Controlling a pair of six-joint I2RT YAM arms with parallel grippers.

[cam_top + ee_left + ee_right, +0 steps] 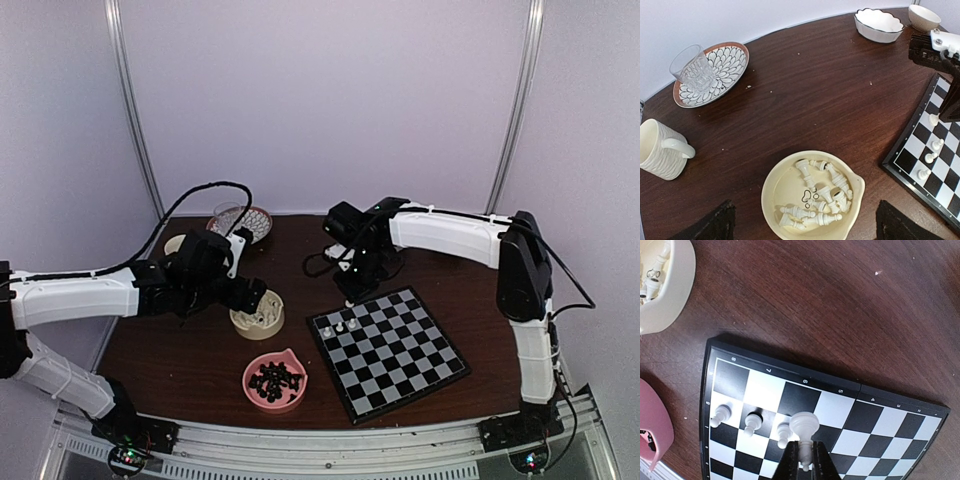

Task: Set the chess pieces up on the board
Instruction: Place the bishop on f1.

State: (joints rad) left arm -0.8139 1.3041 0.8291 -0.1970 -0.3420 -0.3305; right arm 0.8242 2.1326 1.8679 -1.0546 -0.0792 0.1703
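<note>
Work on the board (pixel 400 362) has barely begun, seen from above: three white pawns (pixel 340 325) stand along one edge, my right claw (pixel 350 296) hovers beside them, and the black men (pixel 275 381) lie in the pink bowl (pixel 292 357).

Left wrist: my left claw (pixel 250 295) is spread wide above the cream bowl (pixel 771 186) — most white men (pixel 822 195) are heaped inside.

Right wrist: the claw is pinched on a fourth white piece (pixel 805 424), just beside the third pawn.

Underneath is a dark brown wooden table (pixel 180 350); the walls (pixel 320 100) are pale and bare.
</note>
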